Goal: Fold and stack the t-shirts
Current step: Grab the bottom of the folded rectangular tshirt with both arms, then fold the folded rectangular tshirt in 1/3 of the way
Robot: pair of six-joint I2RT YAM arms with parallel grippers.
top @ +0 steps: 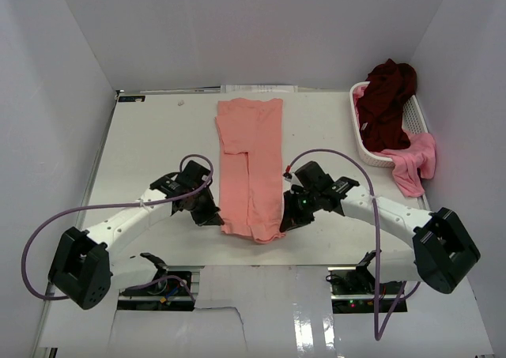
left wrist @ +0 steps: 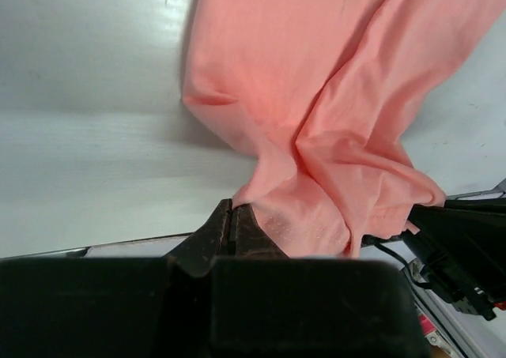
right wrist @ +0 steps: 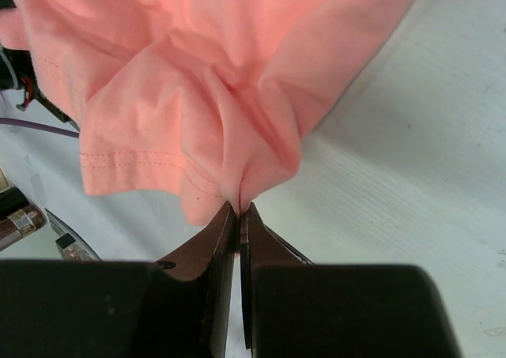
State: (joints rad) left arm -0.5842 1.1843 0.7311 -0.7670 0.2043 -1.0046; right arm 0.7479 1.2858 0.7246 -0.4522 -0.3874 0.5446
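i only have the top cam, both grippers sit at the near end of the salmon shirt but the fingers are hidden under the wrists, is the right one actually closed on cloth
Observer: Yes. The right wrist view shows the right gripper shut, with a pinch of the salmon-pink t-shirt caught between its fingertips.
Operator: ok and the left
Observer: Shut as well. In the left wrist view the left gripper has its jaws together on a bunched edge of the same shirt.
Operator: which part of the shirt does the right one have
Observer: A spot beside the hem. Its double line of stitching runs just to the left of the pinch in the right wrist view.
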